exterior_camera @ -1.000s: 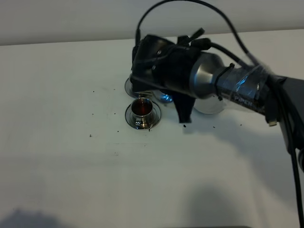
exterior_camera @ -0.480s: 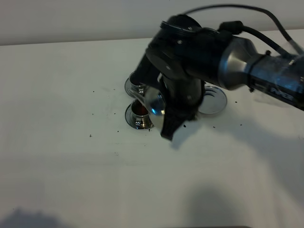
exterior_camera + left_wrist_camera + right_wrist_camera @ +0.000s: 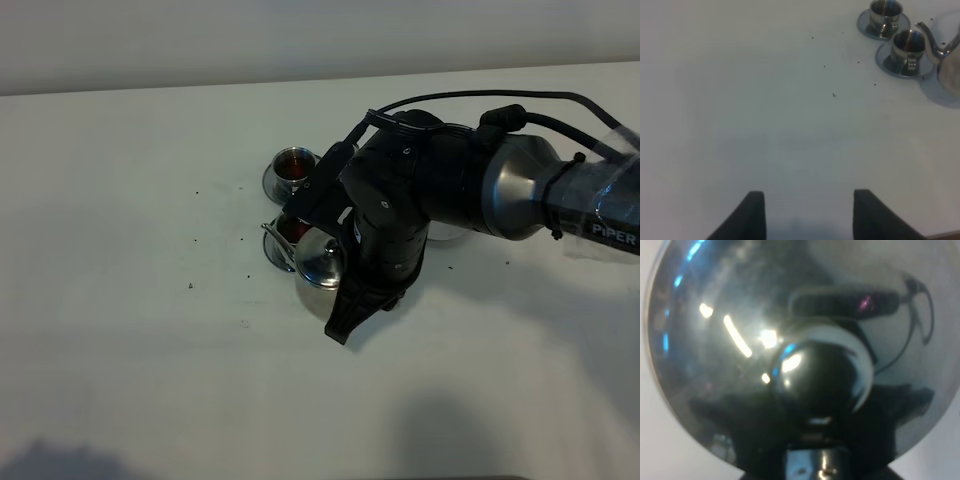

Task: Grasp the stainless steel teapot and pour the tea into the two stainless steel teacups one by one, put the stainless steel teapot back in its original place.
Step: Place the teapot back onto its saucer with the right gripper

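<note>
My right gripper (image 3: 345,295) is shut on the handle of the stainless steel teapot (image 3: 318,266) and holds it nearly upright. Its thin spout (image 3: 277,240) reaches by the near teacup (image 3: 291,230). The far teacup (image 3: 296,163) stands on its saucer with reddish tea inside. The right wrist view is filled by the teapot's lid and knob (image 3: 820,372). In the left wrist view both teacups (image 3: 909,46) (image 3: 885,10) and the teapot (image 3: 947,65) show far off. My left gripper (image 3: 808,215) is open and empty over bare table. The teapot's round saucer (image 3: 447,236) is mostly hidden behind my right arm.
The white table (image 3: 150,350) has a few dark specks (image 3: 191,286) left of the cups. The right arm's cable (image 3: 470,100) arcs above the arm. The table's far edge runs along the top of the high view.
My right arm has swung forward from above the far teacup, uncovering it with tea inside. The teapot has come back from its pouring tilt toward upright beside the near teacup.
</note>
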`<state>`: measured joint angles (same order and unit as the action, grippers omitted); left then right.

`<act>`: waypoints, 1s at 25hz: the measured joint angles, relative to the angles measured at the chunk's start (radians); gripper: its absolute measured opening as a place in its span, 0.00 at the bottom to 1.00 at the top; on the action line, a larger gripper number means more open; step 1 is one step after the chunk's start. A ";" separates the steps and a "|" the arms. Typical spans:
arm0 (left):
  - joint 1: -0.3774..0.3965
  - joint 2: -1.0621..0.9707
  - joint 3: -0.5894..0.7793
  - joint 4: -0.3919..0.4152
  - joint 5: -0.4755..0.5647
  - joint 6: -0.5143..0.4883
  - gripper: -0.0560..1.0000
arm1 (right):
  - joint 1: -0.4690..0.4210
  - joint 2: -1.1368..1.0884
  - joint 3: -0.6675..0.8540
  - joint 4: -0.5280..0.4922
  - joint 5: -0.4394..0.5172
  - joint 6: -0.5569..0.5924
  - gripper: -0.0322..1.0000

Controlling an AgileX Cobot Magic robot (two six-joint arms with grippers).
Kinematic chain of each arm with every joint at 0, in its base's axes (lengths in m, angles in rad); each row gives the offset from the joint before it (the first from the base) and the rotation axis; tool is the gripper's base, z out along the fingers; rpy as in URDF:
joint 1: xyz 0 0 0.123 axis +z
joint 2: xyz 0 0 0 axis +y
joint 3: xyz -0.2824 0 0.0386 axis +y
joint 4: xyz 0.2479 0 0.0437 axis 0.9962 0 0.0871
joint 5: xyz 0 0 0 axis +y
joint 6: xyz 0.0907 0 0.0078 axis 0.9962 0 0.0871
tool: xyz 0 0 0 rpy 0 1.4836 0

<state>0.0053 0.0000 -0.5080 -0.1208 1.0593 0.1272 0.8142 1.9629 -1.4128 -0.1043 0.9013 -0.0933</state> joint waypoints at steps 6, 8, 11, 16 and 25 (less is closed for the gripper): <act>0.000 0.000 0.000 0.000 0.000 0.000 0.46 | -0.055 -0.061 0.002 -0.081 0.027 0.000 0.20; 0.000 0.000 0.000 0.000 0.000 0.000 0.46 | -0.102 -0.080 0.002 -0.094 0.029 0.000 0.20; 0.000 0.000 0.000 0.000 0.000 0.000 0.46 | -0.189 -0.084 0.002 -0.104 0.017 0.000 0.20; 0.000 0.000 0.000 0.000 0.000 0.000 0.46 | -0.302 -0.067 0.004 -0.107 -0.066 -0.001 0.20; 0.000 0.000 0.000 0.000 0.000 0.000 0.46 | -0.360 0.025 0.005 -0.067 -0.144 -0.001 0.20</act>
<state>0.0053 0.0000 -0.5080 -0.1208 1.0593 0.1272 0.4543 1.9883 -1.4077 -0.1712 0.7573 -0.0940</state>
